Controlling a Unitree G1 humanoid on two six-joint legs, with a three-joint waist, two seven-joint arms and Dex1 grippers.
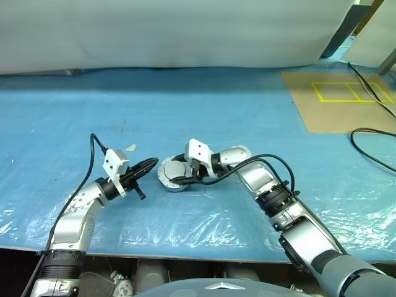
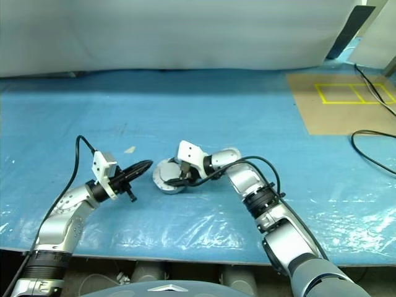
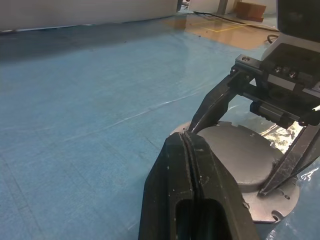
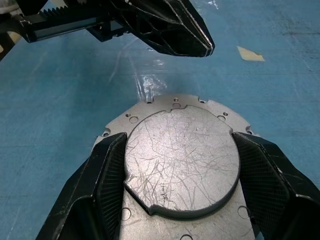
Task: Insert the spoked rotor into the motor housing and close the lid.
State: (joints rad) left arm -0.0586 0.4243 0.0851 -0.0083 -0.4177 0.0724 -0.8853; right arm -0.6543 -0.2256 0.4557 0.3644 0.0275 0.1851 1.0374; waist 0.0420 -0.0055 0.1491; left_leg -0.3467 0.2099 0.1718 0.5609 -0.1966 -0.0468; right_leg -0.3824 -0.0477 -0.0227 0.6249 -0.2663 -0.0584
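- The round pale grey metal lid (image 4: 181,159), with its toothed rim, lies on top of the short silver motor housing (image 1: 171,183), near the middle of the head view, on the blue plastic-covered bench (image 1: 204,111).
- The right gripper (image 4: 180,165) has its jaws spread wide, one on each side of the raised disc; I think this keeps the lid centred while it is seated.
- The left gripper (image 1: 148,164) has its jaws shut and empty, with the tip just beside the housing, probably to steady it.
- The spoked rotor is presumably inside already.
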